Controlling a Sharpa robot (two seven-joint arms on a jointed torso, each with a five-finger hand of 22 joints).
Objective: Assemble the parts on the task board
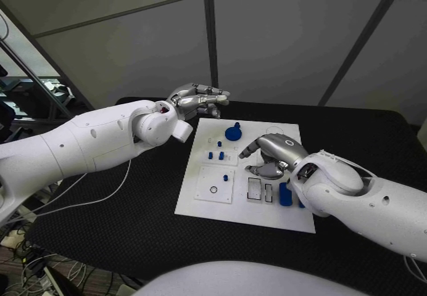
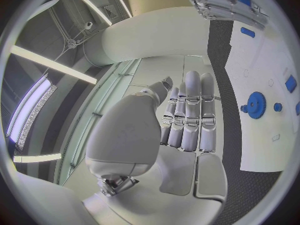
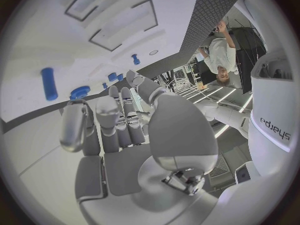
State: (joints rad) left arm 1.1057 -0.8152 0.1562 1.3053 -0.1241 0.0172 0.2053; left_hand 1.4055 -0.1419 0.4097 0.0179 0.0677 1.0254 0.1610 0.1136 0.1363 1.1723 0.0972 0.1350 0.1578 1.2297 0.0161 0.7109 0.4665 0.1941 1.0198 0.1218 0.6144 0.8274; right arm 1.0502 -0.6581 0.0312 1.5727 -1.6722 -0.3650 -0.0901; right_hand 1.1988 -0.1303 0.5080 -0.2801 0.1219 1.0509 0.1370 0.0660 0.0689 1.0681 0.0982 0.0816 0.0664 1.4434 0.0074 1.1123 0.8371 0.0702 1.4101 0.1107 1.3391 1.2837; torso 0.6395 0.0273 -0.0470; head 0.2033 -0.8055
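Your left hand (image 1: 197,100) hangs above the table (image 1: 116,216) just off the board's (image 1: 200,206) far left corner, touching nothing. In the left wrist view its fingers (image 2: 190,110) lie straight and side by side, with the thumb alongside them and nothing in the palm: released, holding no part.

To that hand's right, on the far end of the board, stands the blue gear (image 1: 233,132) (the same toothed disc shows in the left wrist view (image 2: 255,104), with a small blue knob (image 2: 277,106) next to it). A few small blue pegs (image 1: 215,155) stand in the board between the two hands, nearer the right one.

Your right hand (image 1: 276,155) sits over the board's middle, fingers curled downward toward the surface. They pinch no part: the head view shows the finger and thumb tips apart with nothing between them, and the right wrist view shows bent fingers (image 3: 122,112) with no part clearly in them. Just beside its wrist, on the near side, lies a long blue bar (image 1: 285,193) next to two rectangular slots (image 1: 255,189).
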